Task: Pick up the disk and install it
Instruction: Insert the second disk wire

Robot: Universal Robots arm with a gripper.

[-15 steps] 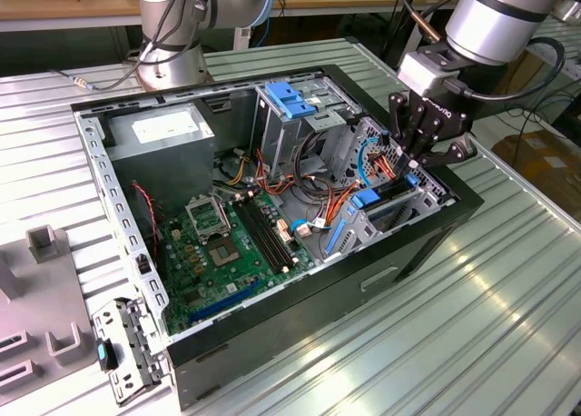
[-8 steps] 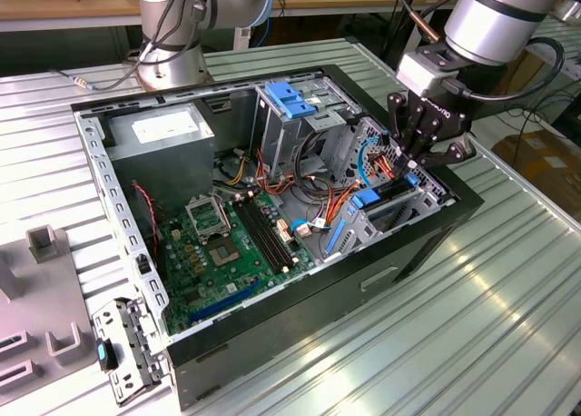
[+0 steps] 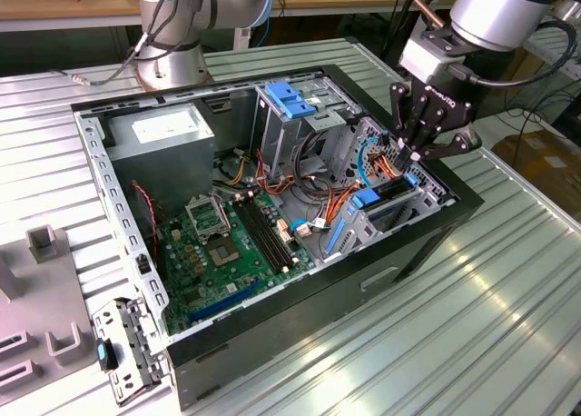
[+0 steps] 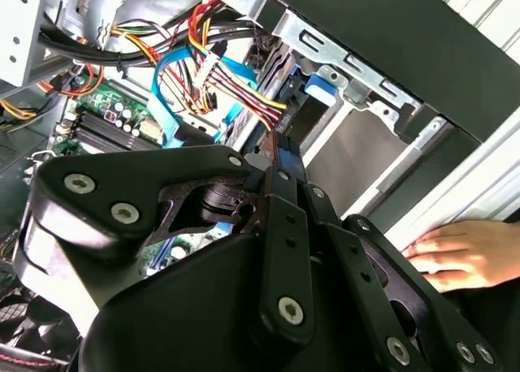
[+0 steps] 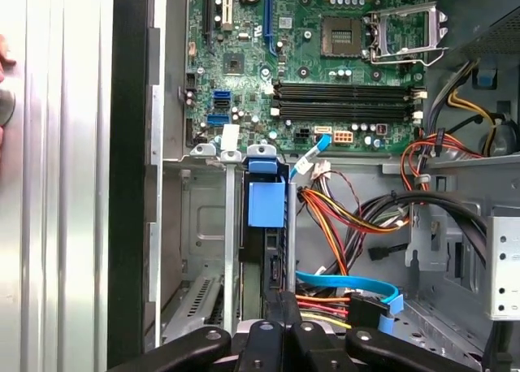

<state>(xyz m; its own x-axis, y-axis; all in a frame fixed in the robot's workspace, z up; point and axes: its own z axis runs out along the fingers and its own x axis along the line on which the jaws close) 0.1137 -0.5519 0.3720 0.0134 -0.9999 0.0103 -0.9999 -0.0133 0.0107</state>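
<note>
The disk [image 3: 392, 191] stands on edge in the drive bay at the case's corner on the exterior view's right, a dark body with a blue rail frame. In the first wrist view its blue rail tab [image 5: 266, 203] faces the camera, slotted between the bay's metal walls. My gripper [image 3: 406, 157] hangs right above the disk's end. Both wrist views show its black fingers pressed together, shut, with the tips [image 5: 282, 299] at the disk's near edge and nothing held between them [image 4: 276, 149].
The open computer case [image 3: 427, 230] lies on a ribbed metal table. A blue-topped drive cage [image 3: 290, 103], grey power supply [image 3: 168, 134], motherboard [image 3: 227, 252] and bundled cables [image 5: 341, 218] crowd the inside. A person's hand [image 4: 455, 254] rests on the table beside the case.
</note>
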